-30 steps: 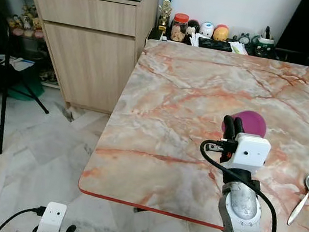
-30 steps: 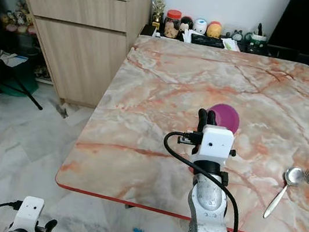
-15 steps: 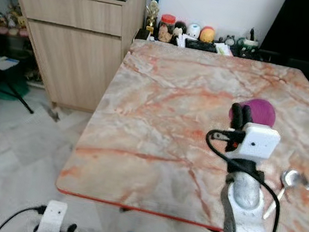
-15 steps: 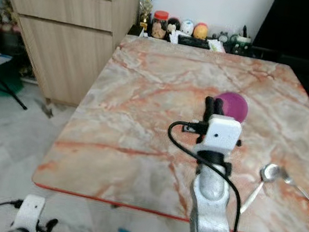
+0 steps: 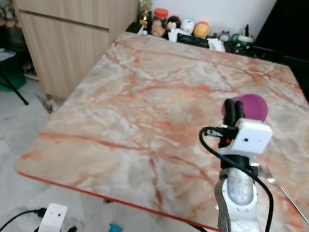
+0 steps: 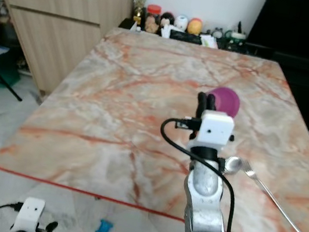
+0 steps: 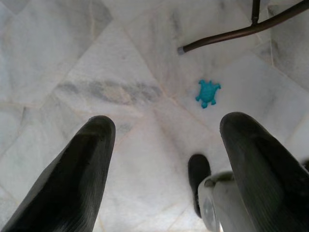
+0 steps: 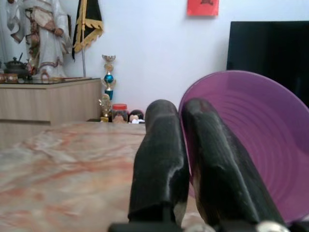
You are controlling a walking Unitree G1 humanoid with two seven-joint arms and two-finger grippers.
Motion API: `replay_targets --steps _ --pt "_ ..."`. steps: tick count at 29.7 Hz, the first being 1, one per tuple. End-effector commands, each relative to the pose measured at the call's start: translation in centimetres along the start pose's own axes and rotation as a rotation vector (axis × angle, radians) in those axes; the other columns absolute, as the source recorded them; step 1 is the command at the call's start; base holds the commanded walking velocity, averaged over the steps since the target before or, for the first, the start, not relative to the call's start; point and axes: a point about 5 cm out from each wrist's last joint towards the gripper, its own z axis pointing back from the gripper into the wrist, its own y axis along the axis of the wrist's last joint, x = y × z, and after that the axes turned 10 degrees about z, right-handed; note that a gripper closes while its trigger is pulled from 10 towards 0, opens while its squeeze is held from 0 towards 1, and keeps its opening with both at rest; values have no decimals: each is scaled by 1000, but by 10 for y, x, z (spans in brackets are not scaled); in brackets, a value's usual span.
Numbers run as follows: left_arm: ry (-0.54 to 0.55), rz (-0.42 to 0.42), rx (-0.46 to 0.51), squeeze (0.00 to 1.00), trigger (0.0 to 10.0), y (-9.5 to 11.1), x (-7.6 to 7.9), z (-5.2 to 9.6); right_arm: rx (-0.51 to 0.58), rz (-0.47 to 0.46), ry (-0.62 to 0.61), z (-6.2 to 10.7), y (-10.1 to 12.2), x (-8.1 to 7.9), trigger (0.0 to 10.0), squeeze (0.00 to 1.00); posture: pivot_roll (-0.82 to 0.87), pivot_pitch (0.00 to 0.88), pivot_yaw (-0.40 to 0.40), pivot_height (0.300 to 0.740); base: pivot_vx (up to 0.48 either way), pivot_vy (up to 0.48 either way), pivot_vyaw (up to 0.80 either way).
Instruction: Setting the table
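The two head views look forward and down from above the near edge of the marble table (image 5: 144, 108), side by side, sharing the whole tabletop, the wooden cabinet (image 5: 70, 14) on the left and the right arm raised before them. The left wrist view hangs low beside the table, facing down at a slant at the tiled floor (image 7: 120, 87), close enough to show a small blue toy (image 7: 207, 93) that the head views also catch. The right wrist view sits just above the tabletop, looking level across it to the far wall (image 8: 154, 43).
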Motion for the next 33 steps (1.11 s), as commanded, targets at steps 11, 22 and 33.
replay_targets --steps 11,22,33 --pt "-17 4 -21 0 10000 -6 7 1 -2 9 -30 -2 1 8 10000 0 51 0 9 740 0 -409 0" --pt "-24 -8 -24 0 10000 -6 7 1 2 10 -42 -5 1 9 10000 0 47 0 9 740 0 -411 0" --pt "-26 -14 -27 0 10000 -6 7 1 -1 14 -48 -6 0 10 10000 0 44 0 7 740 0 -410 0"
